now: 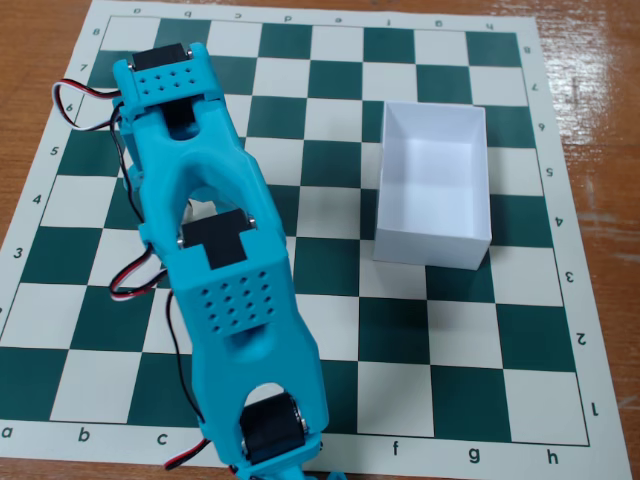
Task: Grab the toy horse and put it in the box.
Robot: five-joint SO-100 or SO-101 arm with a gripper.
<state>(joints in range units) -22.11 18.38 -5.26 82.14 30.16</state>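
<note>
fixed view from above. a wooden table (pixel 30 40) with a reddish-brown, glossy, grained surface fills the frame edges at left, top and right. a green-and-white chessboard mat (pixel 430 330) lies flat on it and covers most of the picture, its white border printed with letters along the bottom and top edges and numbers along the sides. soft, even light falls from above; pale reflections streak the wood at upper right. no walls, floor or windows are in view.

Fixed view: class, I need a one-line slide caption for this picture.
Blue arm stretched across the chessboard mat, jaws hidden beneath it, beside an empty white box; no toy horse visible.
</note>
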